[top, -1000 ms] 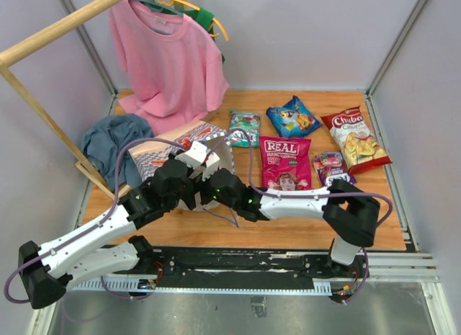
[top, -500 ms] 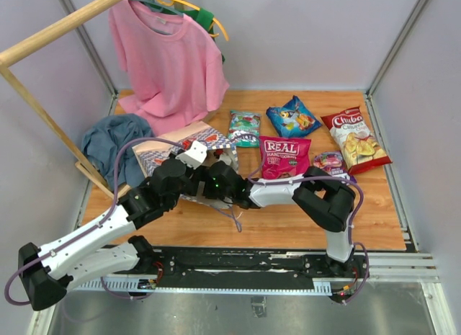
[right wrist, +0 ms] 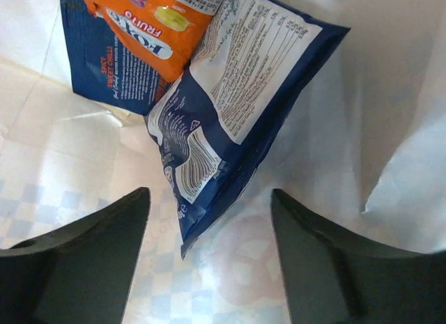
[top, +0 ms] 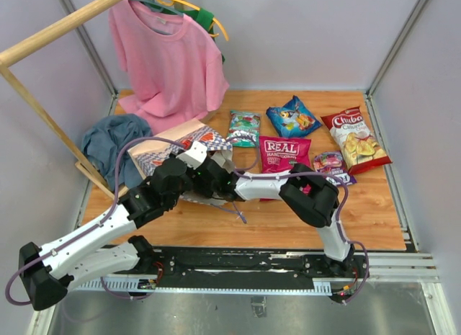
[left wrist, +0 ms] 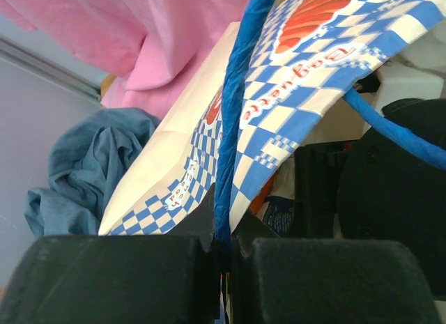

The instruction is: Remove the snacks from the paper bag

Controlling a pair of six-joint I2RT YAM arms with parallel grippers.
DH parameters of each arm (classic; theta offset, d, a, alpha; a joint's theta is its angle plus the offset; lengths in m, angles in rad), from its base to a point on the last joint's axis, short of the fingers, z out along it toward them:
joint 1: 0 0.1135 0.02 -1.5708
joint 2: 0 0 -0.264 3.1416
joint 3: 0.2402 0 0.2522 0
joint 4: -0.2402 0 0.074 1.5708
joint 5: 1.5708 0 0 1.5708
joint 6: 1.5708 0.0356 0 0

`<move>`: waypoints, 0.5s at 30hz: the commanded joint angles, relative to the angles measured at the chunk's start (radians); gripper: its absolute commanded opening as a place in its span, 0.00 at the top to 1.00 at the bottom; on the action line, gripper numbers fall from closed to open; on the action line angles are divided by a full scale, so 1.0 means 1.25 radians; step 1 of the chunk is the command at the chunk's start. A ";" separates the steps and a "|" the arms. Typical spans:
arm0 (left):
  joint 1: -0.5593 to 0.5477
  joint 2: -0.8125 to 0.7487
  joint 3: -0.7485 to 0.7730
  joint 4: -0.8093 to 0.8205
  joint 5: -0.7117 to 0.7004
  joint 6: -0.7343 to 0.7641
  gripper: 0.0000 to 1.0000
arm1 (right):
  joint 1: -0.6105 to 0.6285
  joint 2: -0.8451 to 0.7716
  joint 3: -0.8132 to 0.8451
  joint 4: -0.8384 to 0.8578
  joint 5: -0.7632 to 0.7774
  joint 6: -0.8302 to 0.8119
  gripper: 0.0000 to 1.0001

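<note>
Jaws of the left gripper (left wrist: 223, 258) are pinched together on the thin blue cord handle (left wrist: 235, 108), holding up the mouth of the checkered paper bag (left wrist: 327, 73) at centre-left of the top view. The right gripper (right wrist: 209, 254), jaws apart, is inside it, low in its own frame, below a dark blue packet (right wrist: 240, 108) and an orange packet (right wrist: 150, 17) at upper left. It would be best to close on the blue packet's near corner, squarely, since glossy crinkled film slips. The bag walls are soft, creased white paper. Other snacks, the pink REAL bag (top: 284, 162) among them, lie flat on the wooden tabletop (top: 367, 205).
</note>
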 commanded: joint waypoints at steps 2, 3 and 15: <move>0.000 -0.014 0.000 0.038 0.002 -0.018 1.00 | 0.007 0.057 0.038 -0.107 -0.015 0.035 0.51; 0.000 -0.013 0.000 0.038 0.001 -0.019 1.00 | 0.007 0.059 0.040 -0.098 -0.020 0.030 0.63; 0.025 0.007 0.004 0.033 -0.002 -0.034 0.99 | 0.069 -0.178 -0.121 -0.045 0.056 -0.110 0.99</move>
